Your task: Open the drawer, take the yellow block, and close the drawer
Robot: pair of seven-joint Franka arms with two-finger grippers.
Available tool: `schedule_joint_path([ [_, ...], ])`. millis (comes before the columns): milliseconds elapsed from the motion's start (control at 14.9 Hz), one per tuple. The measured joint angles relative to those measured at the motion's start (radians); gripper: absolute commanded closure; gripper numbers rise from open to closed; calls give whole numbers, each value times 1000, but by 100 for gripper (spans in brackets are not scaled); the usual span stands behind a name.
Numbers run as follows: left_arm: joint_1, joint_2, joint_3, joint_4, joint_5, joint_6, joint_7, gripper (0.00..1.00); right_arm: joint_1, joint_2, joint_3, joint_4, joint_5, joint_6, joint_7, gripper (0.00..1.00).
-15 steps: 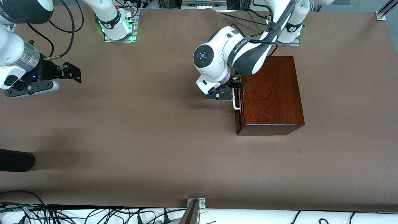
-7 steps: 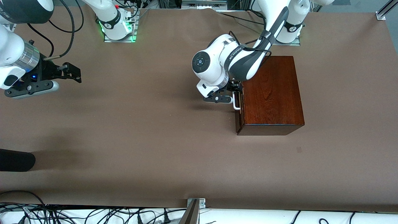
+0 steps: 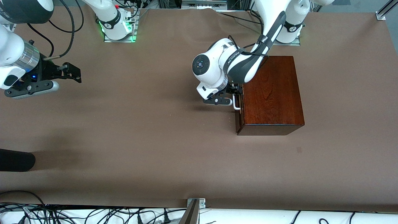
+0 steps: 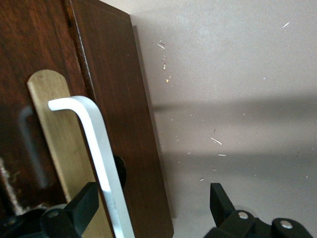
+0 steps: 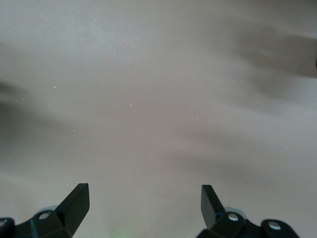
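Observation:
The dark reddish-brown wooden box [image 3: 272,93] stands at the left arm's end of the table. Its drawer [image 3: 238,116] is shut, with the front facing the right arm's end. The white U-shaped handle [image 3: 236,105] sticks out from the drawer front and shows in the left wrist view [image 4: 101,163]. My left gripper [image 3: 233,93] is open at the drawer front, its fingers [image 4: 79,208] standing either side of the handle bar without pinching it. My right gripper [image 3: 73,73] is open and empty, waiting over the table at the right arm's end. The yellow block is hidden.
A brass plate [image 4: 59,144] backs the handle on the drawer front. A dark rounded object [image 3: 15,160] lies at the table's edge toward the right arm's end, nearer the front camera. Bare brown table surrounds the box.
The left arm has lowered its open gripper a little at the drawer front. The drawer stays shut. The right arm has not moved.

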Motion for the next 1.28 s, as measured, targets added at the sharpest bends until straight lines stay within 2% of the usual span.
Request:
schedule_joint_path([
  [739,-51,18,6,0,8,126,-123,0,0,0,0,0,0,0,0,0],
  [1276,-61,20,14,0,-27,182,-176,0,0,0,0,0,0,0,0,0],
])
